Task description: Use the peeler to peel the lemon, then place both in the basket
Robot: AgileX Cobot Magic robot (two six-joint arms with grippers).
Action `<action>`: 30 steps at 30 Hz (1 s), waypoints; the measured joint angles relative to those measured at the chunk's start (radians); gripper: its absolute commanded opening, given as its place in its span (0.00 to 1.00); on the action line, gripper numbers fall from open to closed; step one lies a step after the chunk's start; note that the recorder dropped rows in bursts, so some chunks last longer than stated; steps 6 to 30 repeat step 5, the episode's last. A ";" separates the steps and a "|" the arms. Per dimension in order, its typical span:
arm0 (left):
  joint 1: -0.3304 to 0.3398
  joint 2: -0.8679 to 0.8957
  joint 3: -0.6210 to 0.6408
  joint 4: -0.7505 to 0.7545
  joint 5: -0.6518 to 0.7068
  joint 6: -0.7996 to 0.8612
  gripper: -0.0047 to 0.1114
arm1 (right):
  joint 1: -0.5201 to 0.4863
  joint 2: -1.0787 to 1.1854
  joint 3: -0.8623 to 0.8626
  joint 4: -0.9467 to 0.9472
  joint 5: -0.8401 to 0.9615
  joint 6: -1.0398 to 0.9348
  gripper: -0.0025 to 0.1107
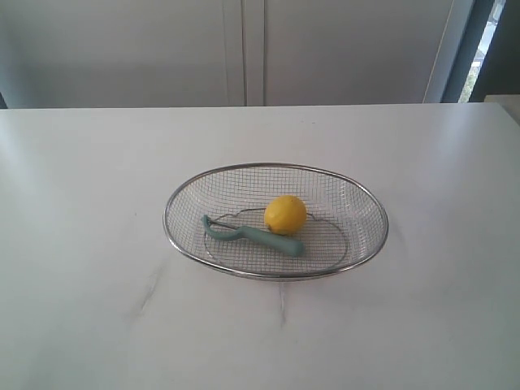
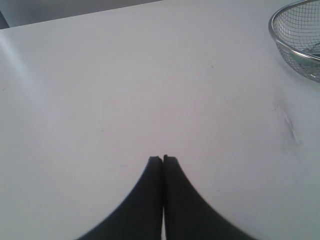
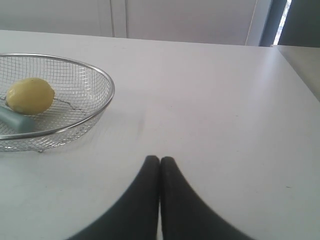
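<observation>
Lemon [image 1: 285,214] and peeler [image 1: 253,234] are seen lying together inside basket [image 1: 167,218] on counter [image 1: 81,309]. Left and right jaws are closed tight, empty, clear of basket. Jaws should be opened before peeler handle is reached.

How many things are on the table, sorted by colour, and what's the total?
Yellow: 1, the lemon
Pale teal: 1, the peeler
Silver: 1, the basket, which holds the other two
Total: 3
</observation>
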 measured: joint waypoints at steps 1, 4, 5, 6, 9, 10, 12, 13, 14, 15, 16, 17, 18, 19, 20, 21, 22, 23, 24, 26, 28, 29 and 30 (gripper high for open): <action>0.000 0.000 0.000 0.000 0.000 0.000 0.04 | 0.000 0.000 0.000 0.000 0.000 0.000 0.02; 0.000 0.000 0.000 0.000 0.000 0.000 0.04 | 0.000 0.000 0.000 0.000 0.000 0.000 0.02; 0.000 0.000 0.000 0.000 0.000 0.000 0.04 | 0.000 0.000 0.000 0.000 0.000 0.000 0.02; 0.000 0.000 0.000 0.000 0.000 0.000 0.04 | 0.000 0.000 0.000 0.000 0.000 0.000 0.02; 0.000 0.000 0.000 0.000 0.000 0.000 0.04 | 0.000 0.000 0.000 0.000 0.000 0.000 0.02; 0.000 0.000 0.000 0.000 0.000 0.000 0.04 | 0.000 0.000 0.000 0.000 0.000 0.000 0.02; 0.000 0.000 0.000 0.000 0.000 0.000 0.04 | 0.000 0.000 0.000 0.000 0.000 0.000 0.02; 0.000 0.000 0.000 0.000 0.000 0.000 0.04 | 0.000 0.000 0.000 0.000 0.000 0.000 0.02; 0.000 0.000 0.000 0.000 0.000 0.000 0.04 | 0.000 0.000 0.000 0.000 0.000 0.000 0.02; 0.000 0.000 0.000 0.000 0.000 0.000 0.04 | 0.000 0.000 0.000 0.000 0.000 0.000 0.02; 0.000 0.000 0.000 0.000 0.000 0.000 0.04 | 0.000 0.000 0.000 0.000 0.000 0.000 0.02; 0.000 0.000 0.000 0.000 0.000 0.000 0.04 | 0.000 0.000 0.000 0.000 0.000 0.000 0.02; 0.000 0.000 0.000 0.000 0.000 0.000 0.04 | 0.000 0.000 0.000 0.000 0.000 0.000 0.02; 0.000 0.000 0.000 0.000 0.000 0.000 0.04 | 0.000 0.000 0.000 0.000 0.000 0.000 0.02; 0.000 0.000 0.000 0.000 0.000 0.000 0.04 | 0.000 0.000 0.000 0.000 0.000 0.000 0.02; 0.000 0.000 0.000 0.000 0.000 0.000 0.04 | 0.000 0.000 0.000 0.000 0.000 0.000 0.02; 0.000 0.000 0.000 0.000 0.000 0.000 0.04 | 0.000 0.000 0.000 0.000 0.000 0.000 0.02; 0.000 0.000 0.000 0.000 0.000 0.000 0.04 | 0.000 0.000 0.000 0.000 0.000 0.000 0.02; 0.000 0.000 0.000 0.000 0.000 0.000 0.04 | 0.000 0.000 0.000 0.000 0.000 0.000 0.02; 0.000 0.000 0.000 0.000 0.000 0.000 0.04 | 0.000 0.000 0.000 0.000 0.000 0.000 0.02; 0.000 0.000 0.000 0.000 0.000 0.000 0.04 | 0.000 0.000 0.000 0.000 0.000 0.000 0.02; 0.000 0.000 0.000 0.000 0.000 0.000 0.04 | 0.000 0.000 0.000 0.000 0.000 0.000 0.02; 0.000 0.000 0.000 0.000 0.000 0.000 0.04 | 0.000 0.000 0.000 0.000 0.000 0.000 0.02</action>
